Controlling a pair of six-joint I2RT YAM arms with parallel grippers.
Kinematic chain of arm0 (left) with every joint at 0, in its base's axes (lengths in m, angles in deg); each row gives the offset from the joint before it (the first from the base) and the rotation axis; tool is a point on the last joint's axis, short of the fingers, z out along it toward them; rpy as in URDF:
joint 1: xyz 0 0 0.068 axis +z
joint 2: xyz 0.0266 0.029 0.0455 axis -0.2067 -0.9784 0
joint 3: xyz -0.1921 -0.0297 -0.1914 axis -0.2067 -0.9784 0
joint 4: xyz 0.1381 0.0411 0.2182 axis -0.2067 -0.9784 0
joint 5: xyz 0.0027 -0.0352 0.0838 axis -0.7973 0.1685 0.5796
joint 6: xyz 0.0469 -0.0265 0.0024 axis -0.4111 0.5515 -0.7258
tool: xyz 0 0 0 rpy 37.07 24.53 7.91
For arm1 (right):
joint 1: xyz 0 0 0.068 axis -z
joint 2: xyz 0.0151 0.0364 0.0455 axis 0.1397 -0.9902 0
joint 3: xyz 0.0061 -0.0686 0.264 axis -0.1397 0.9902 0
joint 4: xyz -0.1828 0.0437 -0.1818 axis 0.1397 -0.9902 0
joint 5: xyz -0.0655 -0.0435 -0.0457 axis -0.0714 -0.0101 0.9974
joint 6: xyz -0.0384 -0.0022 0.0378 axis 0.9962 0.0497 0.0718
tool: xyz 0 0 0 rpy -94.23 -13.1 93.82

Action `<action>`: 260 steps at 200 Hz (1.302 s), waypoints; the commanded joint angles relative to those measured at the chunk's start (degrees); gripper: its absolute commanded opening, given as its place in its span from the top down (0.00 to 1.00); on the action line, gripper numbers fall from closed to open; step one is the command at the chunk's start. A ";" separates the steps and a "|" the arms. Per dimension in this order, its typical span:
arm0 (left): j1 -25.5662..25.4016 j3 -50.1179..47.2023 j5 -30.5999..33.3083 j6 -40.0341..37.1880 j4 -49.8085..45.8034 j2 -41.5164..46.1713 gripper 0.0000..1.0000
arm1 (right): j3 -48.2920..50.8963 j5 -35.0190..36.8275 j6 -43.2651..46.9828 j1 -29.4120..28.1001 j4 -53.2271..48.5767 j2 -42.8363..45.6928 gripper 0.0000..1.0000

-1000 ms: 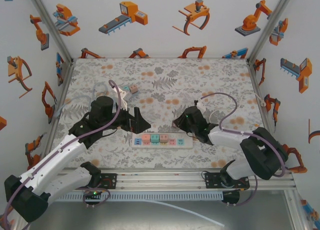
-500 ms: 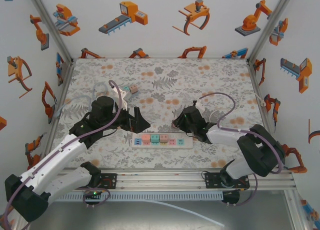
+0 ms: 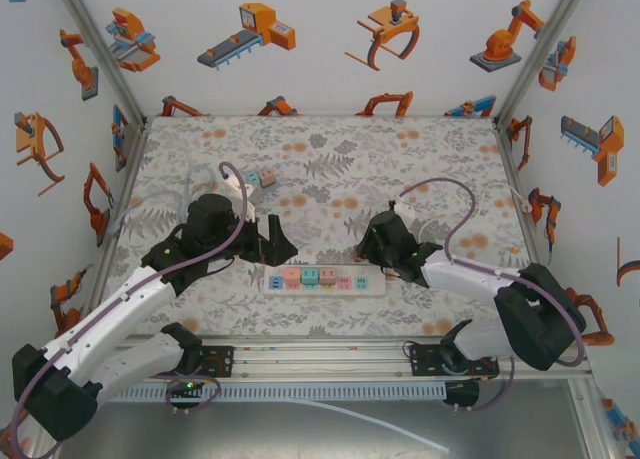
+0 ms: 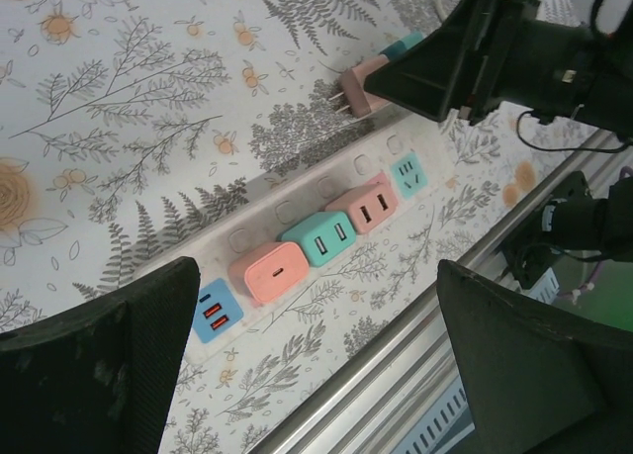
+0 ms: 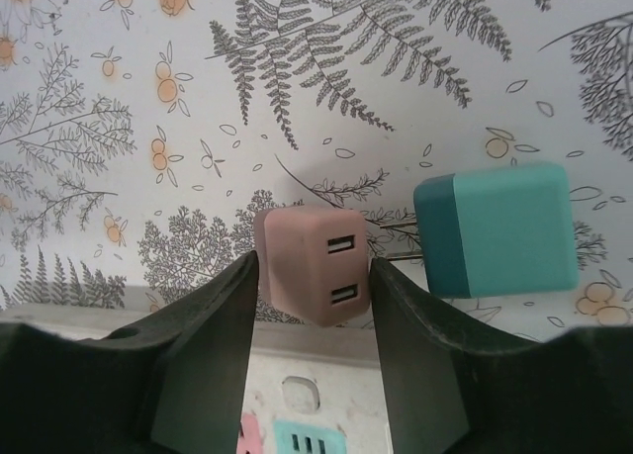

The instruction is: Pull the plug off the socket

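Pink plug [image 5: 312, 261] is sitting between the fingers of our right pincer [image 3: 365, 245], clear of the power strip [image 4: 297, 202]. Our left pincer [image 3: 273, 243] is hovering spread wide above that strip. Our right pincer is around the plug, its grip unclear, with a teal plug [image 5: 495, 231] lying just right of its fingers.

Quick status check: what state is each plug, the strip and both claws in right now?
pink plug, out of the strip, prongs bare, between the right claw fingers
teal plug, unplugged, lying beside it
power strip, three adapters seated, some sockets bare
left claw, open, holding nothing
right claw, straddling the pink plug; grip unclear
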 commanded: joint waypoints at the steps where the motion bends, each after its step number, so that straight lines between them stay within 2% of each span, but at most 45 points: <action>1: -0.21 -0.13 2.25 -0.89 -1.71 -0.07 0.03 | -2.93 3.09 4.31 0.18 -3.50 2.92 0.49; 42: -0.20 -0.27 3.35 -0.53 -2.10 0.52 0.03 | -4.73 5.17 9.72 0.23 -6.28 7.31 0.48; 85: 0.00 -0.40 9.10 0.64 -4.19 1.16 0.03 | -5.57 2.41 28.38 0.23 -3.10 15.00 0.50; 106: 0.23 -0.61 12.54 2.07 -5.83 0.86 0.03 | -5.43 -4.30 38.46 0.23 -0.59 18.04 0.51; 157: 2.41 -2.76 14.02 5.07 -7.72 -0.44 0.03 | -3.74 -30.76 61.36 -1.93 2.24 22.06 0.52; 176: 3.28 -3.27 14.03 6.12 -8.78 -2.01 0.03 | -4.06 -35.62 71.22 -4.90 -1.91 21.60 0.50; 198: 3.83 -4.60 13.24 6.49 -7.95 -3.07 0.03 | -4.73 -36.40 79.78 -8.97 -6.92 19.52 0.49; 232: 4.36 -6.06 12.00 6.50 -7.12 -5.36 0.03 | -6.94 -36.66 83.12 -11.99 -10.10 12.93 0.48; 260: 4.45 -7.59 11.40 6.45 -5.89 -6.65 0.02 | -7.77 -36.43 83.79 -13.46 -8.53 7.01 0.49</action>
